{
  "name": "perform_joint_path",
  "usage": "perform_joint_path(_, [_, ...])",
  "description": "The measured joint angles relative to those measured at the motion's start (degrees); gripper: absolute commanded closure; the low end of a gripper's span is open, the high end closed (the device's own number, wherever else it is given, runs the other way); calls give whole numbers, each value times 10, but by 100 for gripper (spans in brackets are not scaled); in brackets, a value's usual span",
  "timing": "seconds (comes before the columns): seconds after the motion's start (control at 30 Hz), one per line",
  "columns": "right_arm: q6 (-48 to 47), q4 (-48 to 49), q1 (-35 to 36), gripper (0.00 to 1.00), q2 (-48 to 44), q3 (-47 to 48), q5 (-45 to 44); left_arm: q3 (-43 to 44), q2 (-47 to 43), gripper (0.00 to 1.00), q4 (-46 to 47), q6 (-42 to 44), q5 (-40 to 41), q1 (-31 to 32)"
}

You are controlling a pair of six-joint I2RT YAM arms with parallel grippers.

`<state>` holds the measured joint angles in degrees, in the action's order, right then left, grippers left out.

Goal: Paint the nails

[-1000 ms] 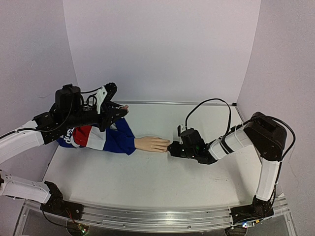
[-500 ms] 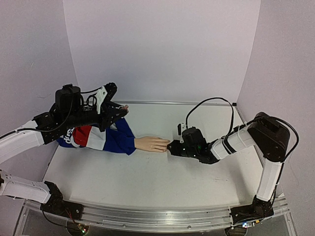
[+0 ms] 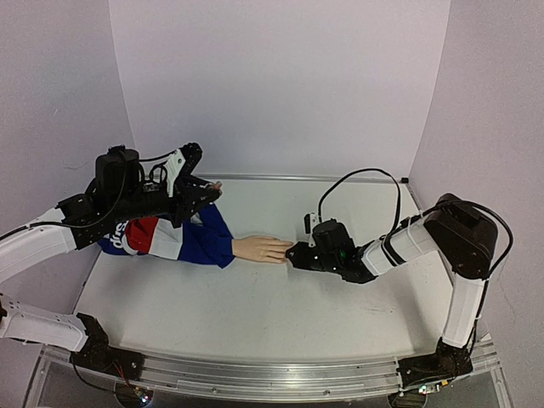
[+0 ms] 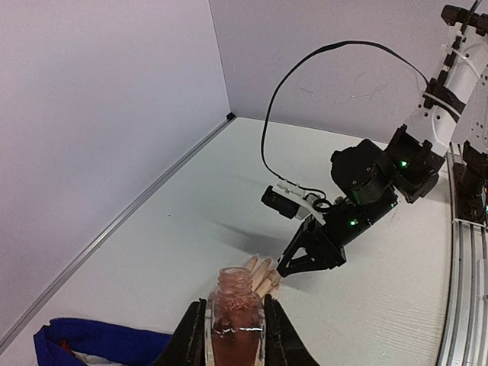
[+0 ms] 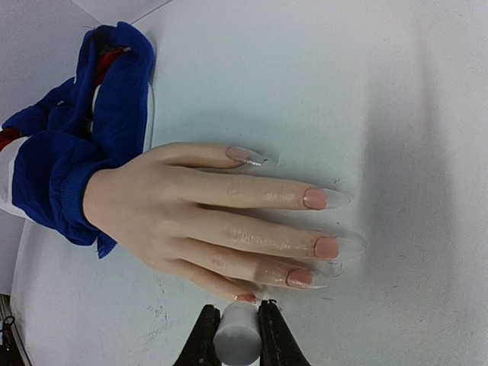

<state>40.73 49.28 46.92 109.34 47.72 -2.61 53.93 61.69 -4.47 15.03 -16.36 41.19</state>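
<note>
The pale mannequin hand [image 3: 262, 248] lies flat on the table, its blue, red and white sleeve [image 3: 170, 238] to the left. Its nails [image 5: 314, 198] show pink in the right wrist view; the little finger's nail [image 5: 245, 298] lies just above my right gripper [image 5: 237, 311]. That gripper is shut on a white cap [image 5: 236, 339], and its tip [image 3: 291, 252] sits right at the fingertips. My left gripper [image 4: 235, 306] is shut on an open pink bottle [image 4: 235, 328], held above the sleeve [image 4: 91, 343] near the back left [image 3: 208, 192].
A black cable [image 3: 361, 177] loops over the right wrist. Purple walls close the back and both sides. A metal rail [image 3: 272, 378] runs along the near edge, and a metal strip [image 3: 340, 179] lines the back edge.
My right gripper has edged slightly left, closer to the fingertips. The left arm and the bottle have not moved.
</note>
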Motion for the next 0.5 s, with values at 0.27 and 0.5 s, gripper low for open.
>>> perform_joint_path(0.27, [0,0,0,100,4,2,0,0,0,100,0,0,0,0])
perform_joint_path(0.5, [0,1,0,100,5,4,1,0,0,100,0,0,0,0])
